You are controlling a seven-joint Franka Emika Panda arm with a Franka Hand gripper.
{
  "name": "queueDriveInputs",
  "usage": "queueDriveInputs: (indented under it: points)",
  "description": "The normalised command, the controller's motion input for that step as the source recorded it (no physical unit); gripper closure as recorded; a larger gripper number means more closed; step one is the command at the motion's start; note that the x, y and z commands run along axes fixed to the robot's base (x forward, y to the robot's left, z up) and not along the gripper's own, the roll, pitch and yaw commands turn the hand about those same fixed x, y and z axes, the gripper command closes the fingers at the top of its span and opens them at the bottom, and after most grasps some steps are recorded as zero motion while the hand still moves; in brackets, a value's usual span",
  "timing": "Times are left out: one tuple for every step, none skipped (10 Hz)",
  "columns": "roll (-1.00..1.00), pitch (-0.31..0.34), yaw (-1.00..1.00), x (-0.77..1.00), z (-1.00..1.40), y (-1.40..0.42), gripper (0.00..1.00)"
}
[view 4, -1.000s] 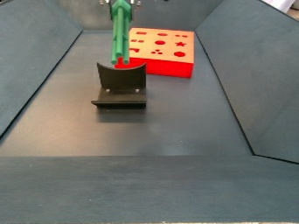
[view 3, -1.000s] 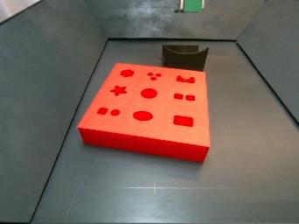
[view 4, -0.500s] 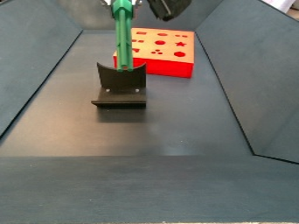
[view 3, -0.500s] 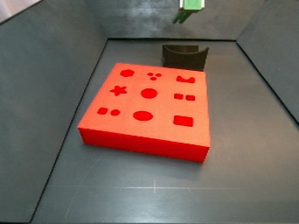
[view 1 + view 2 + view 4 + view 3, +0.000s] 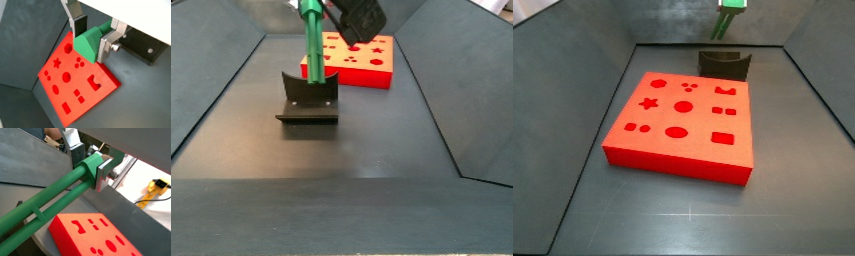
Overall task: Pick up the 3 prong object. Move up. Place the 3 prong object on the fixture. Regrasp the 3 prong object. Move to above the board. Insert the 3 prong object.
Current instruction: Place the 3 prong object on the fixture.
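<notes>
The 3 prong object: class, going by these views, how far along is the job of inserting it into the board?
Done: the tool is shut on the 3 prong object, lifted off the floor. In hand: in a side view its lower end sits at the fixture, so placing or regrasping is underway. Left: moving above the board and inserting; its cut-outs are all empty.

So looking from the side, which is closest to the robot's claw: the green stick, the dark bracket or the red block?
From the gripper:
1. The 3 prong object, clamped in it and hanging down.
2. The fixture, under the piece's lower end.
3. The board, off to one side behind the fixture.
</notes>
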Motion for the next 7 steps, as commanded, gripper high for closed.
queueDriveInputs:
  points:
    - [-0.20, -0.016, -0.15, 0.06, 0.00, 0.03, 1.00]
    - [-0.16, 0.063, -0.25, 0.09, -1.00, 0.12, 1.00]
    - [-0.14, 0.044, -0.23, 0.09, -1.00, 0.12, 1.00]
    - [-0.13, 0.018, -0.21, 0.11, -1.00, 0.12, 1.00]
    - [-0.11, -0.021, -0.18, 0.12, -1.00, 0.11, 1.00]
    - [-0.10, -0.041, -0.16, 0.12, -1.00, 0.11, 1.00]
    - [-0.08, -0.076, -0.12, 0.11, -0.87, 0.09, 1.00]
